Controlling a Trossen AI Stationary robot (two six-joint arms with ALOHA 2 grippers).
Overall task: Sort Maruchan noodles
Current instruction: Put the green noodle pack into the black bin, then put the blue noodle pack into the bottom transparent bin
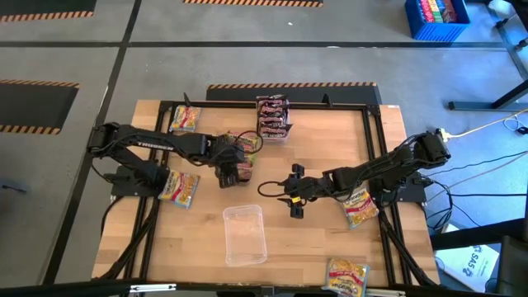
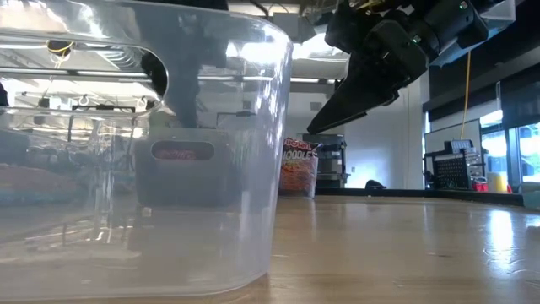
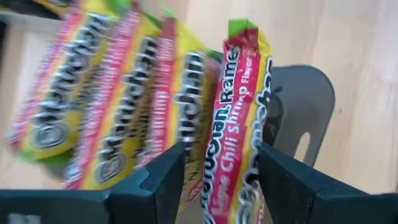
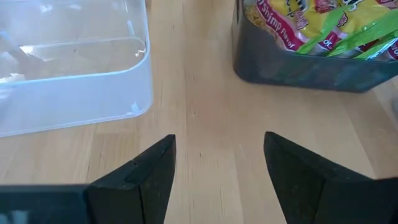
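Maruchan noodles (image 1: pixel 182 188): four loose packets (table edges), one clear tray (image 1: pixel 245 235).

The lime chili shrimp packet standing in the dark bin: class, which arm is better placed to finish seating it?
Left. The left gripper straddles that packet over the dark bin; the right gripper hangs open above bare table.

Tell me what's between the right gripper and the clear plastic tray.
Nothing: the right wrist view shows only bare wood between the open right gripper and the clear tray.
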